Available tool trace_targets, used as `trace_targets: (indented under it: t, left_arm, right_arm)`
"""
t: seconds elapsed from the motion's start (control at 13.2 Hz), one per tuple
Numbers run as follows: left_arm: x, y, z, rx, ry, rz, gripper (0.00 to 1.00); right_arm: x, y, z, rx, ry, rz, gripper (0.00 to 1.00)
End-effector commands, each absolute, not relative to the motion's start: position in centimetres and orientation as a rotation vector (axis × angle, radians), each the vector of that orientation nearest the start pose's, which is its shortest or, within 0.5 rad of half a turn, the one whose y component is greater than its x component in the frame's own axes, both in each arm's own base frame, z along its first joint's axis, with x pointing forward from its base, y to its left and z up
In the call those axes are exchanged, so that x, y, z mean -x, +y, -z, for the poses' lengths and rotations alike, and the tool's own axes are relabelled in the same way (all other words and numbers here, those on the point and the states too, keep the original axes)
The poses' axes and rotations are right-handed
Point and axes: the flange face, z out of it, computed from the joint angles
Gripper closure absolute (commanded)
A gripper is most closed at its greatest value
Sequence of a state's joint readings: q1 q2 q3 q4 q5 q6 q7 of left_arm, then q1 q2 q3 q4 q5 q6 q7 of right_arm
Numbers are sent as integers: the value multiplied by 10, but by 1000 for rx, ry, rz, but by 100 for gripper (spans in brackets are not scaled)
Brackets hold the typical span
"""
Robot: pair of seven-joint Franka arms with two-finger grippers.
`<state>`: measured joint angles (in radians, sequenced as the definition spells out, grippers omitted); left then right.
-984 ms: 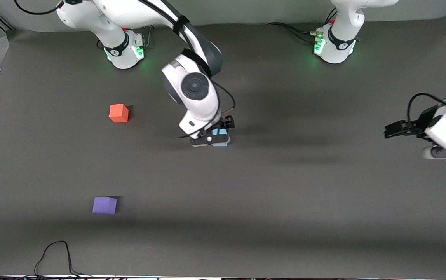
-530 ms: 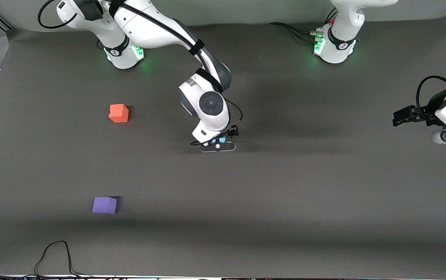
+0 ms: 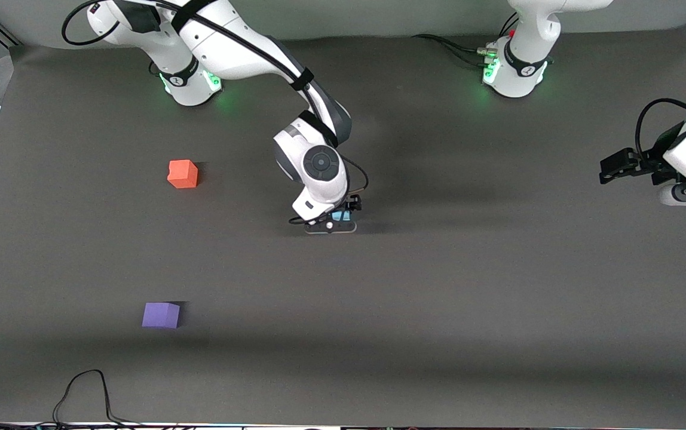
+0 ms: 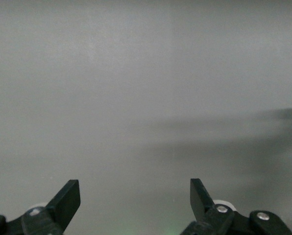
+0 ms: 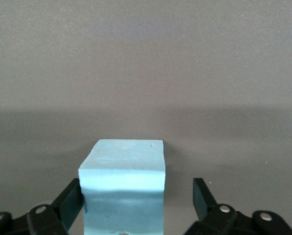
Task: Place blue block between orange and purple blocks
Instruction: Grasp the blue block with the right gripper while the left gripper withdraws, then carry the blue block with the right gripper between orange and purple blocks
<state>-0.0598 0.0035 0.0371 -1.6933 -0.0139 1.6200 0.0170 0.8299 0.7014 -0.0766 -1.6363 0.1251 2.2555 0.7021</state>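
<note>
The blue block rests on the dark mat near the table's middle. My right gripper is down around it and open: one finger is against a side of the block, and a gap shows at the other finger. The orange block sits toward the right arm's end of the table. The purple block lies nearer the front camera than the orange one, with bare mat between them. My left gripper waits open and empty at the left arm's end.
A black cable loops on the mat at the edge nearest the front camera. The two arm bases stand along the edge farthest from that camera.
The right gripper has come down around the blue block, which is now mostly covered from the front. The left arm has drawn back slightly toward its base side.
</note>
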Motion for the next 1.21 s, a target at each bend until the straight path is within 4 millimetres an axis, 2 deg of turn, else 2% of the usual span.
trace_targets:
  t: [0.0,0.15,0.23,0.3,0.45,0.61,0.76,0.83,1.06,1.14]
  left_arm:
    - [-554,-19,-586,3139,84,-137,0]
    - [-554,-19,-585,3139,84,-137,0]
    - [-555,-18,-584,3140,79,-135,0]
    - [-555,-19,-584,3140,77,-133,0]
    - [-555,-20,-583,3139,82,-135,0]
    - [-555,-21,-583,3139,84,-135,0]
    - [-555,-20,-582,3139,84,-137,0]
    - [-555,-19,-582,3139,84,-137,0]
    - [-555,-20,-582,3139,86,-137,0]
    - [-555,-19,-582,3139,84,-137,0]
  right_arm:
    - [-486,475,-205,3150,79,-98,16]
    - [-481,480,-204,3146,64,-89,46]
    - [-479,478,-200,3146,66,-86,56]
    - [-480,476,-198,3145,74,-84,61]
    - [-485,473,-211,3137,87,-72,61]
    - [-498,460,-244,3128,102,-74,61]
    - [-519,428,-291,3128,110,-118,61]
    - [-531,405,-313,3124,109,-131,61]
    - [-578,306,-374,3096,140,-143,61]
    - [-588,277,-390,3089,147,-138,61]
